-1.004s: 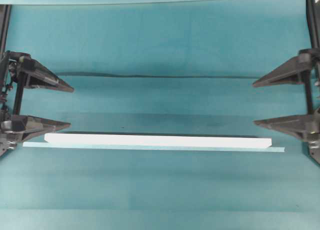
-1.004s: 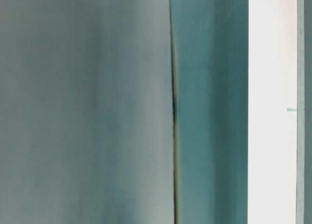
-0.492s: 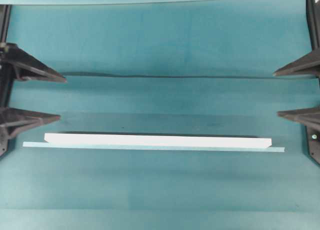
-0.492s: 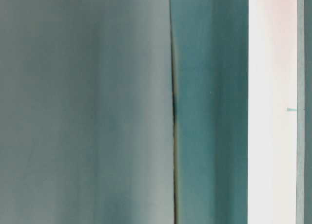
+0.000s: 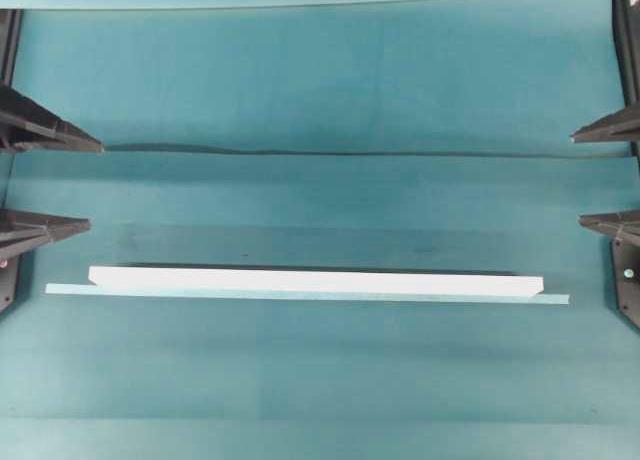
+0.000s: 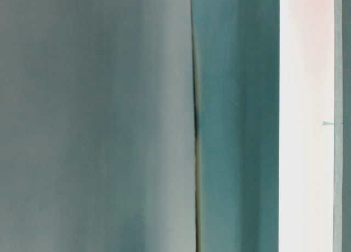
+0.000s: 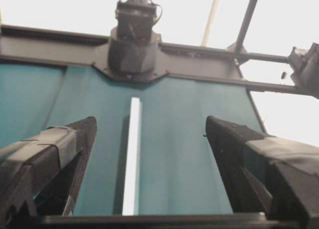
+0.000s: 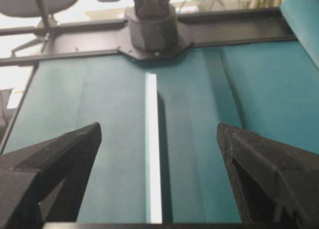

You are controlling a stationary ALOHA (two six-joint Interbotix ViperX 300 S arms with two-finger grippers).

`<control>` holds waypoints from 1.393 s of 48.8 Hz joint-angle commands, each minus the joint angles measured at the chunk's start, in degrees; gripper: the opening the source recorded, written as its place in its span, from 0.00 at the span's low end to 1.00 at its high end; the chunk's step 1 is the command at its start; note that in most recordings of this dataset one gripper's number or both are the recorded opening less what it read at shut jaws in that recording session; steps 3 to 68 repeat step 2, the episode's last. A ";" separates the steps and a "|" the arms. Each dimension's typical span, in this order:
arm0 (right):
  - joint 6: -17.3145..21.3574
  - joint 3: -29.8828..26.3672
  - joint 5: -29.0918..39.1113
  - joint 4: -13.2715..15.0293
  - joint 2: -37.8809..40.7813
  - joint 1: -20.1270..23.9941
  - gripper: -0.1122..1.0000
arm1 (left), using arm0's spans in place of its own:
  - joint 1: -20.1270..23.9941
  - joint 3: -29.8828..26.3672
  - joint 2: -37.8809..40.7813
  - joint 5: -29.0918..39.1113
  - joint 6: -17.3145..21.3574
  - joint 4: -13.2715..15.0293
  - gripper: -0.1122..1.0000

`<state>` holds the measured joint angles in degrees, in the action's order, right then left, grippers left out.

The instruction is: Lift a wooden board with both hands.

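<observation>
The wooden board [image 5: 315, 281] lies flat on the teal cloth, a long white plank running left to right; nothing touches it. My left gripper [image 5: 96, 184] is open at the left edge, short of the board's left end and a little behind it. My right gripper [image 5: 576, 179] is open at the right edge, beyond the board's right end. From the left wrist the board [image 7: 132, 159] runs away between the spread fingers of the gripper [image 7: 150, 122]. The right wrist shows the board [image 8: 152, 154] the same way, with that gripper [image 8: 159, 126] empty. At table level the board is a blurred white band [image 6: 307, 120].
A thin pale teal strip [image 5: 555, 299] lies along the board's near side and sticks out past both ends. A crease in the cloth [image 5: 320, 152] crosses the table behind the board. Each wrist view faces the other arm's base [image 7: 133, 40] [image 8: 153, 25].
Both grippers have drawn back outward toward the side edges of the overhead view, still open. The board and the strip have not moved.
</observation>
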<state>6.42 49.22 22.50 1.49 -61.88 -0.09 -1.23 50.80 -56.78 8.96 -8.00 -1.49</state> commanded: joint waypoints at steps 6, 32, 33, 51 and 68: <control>0.18 -0.53 -0.70 0.00 0.09 -0.18 0.94 | 0.09 -1.49 0.18 -0.35 0.00 0.00 0.98; 0.18 -0.53 -0.70 0.00 0.09 -0.18 0.94 | 0.09 -1.49 0.18 -0.35 0.00 0.00 0.98; 0.18 -0.53 -0.70 0.00 0.09 -0.18 0.94 | 0.09 -1.49 0.18 -0.35 0.00 0.00 0.98; 0.18 -0.53 -0.70 0.00 0.09 -0.18 0.94 | 0.09 -1.49 0.18 -0.35 0.00 0.00 0.98; 0.18 -0.53 -0.70 0.00 0.09 -0.18 0.94 | 0.09 -1.49 0.18 -0.35 0.00 0.00 0.98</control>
